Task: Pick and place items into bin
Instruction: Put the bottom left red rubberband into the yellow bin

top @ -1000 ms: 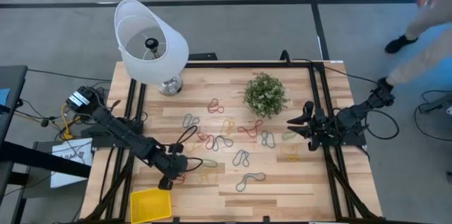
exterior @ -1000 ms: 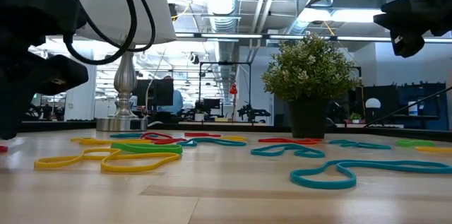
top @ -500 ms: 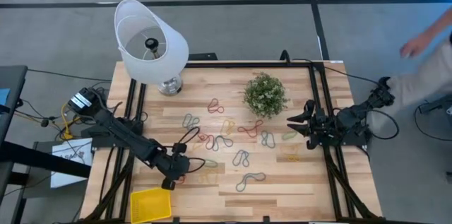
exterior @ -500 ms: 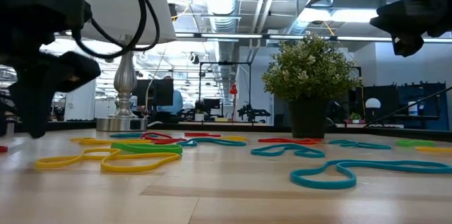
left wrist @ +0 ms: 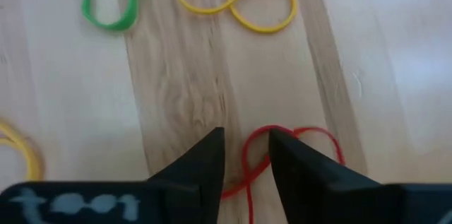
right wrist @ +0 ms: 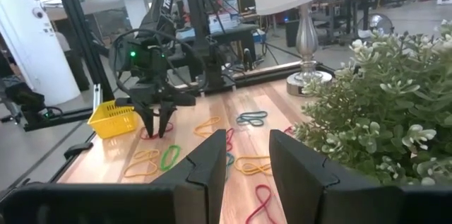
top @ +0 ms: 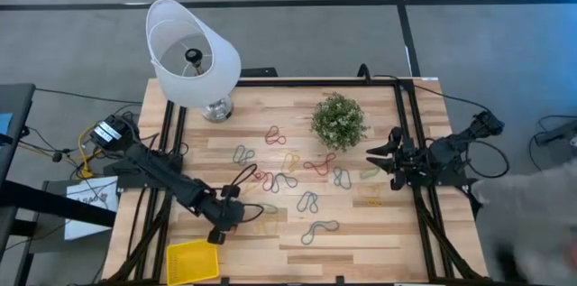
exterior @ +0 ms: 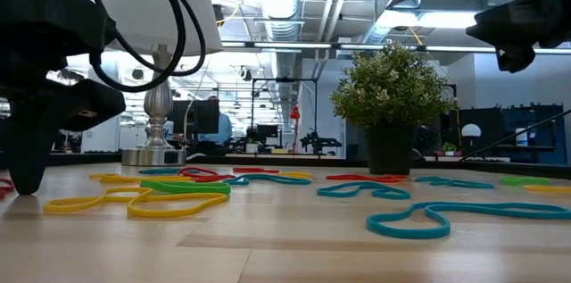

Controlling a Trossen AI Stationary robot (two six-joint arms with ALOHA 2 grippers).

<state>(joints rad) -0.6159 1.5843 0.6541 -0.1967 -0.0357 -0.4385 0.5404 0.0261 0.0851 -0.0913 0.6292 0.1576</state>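
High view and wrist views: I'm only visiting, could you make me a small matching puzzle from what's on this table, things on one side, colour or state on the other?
Things:
1. lamp
2. plant
3. bin
4. left gripper

Colour or state:
a. bright yellow
b. white
c. green and leafy
d. dark, fingers either side of a red loop

Pairs: 1-b, 2-c, 3-a, 4-d

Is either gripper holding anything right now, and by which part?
Nothing is clearly held. The left gripper straddles a red loop lying on the table; the right gripper is empty.
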